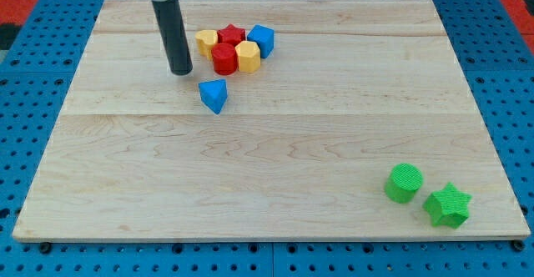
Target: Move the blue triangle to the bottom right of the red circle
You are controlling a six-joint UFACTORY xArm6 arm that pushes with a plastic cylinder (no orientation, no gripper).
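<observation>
My tip (181,72) down on the board, no claws to open or shut, up-left of the blue triangle (214,96), not touching. Triangle just below-left of the red circle (224,59). Step: lining up. Next: push triangle rightward, past under the circle.

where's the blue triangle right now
The blue triangle sits alone in the view's upper left-centre, just below the cluster around the red circle. My tip is just up and to the view's left of it, not touching.
</observation>
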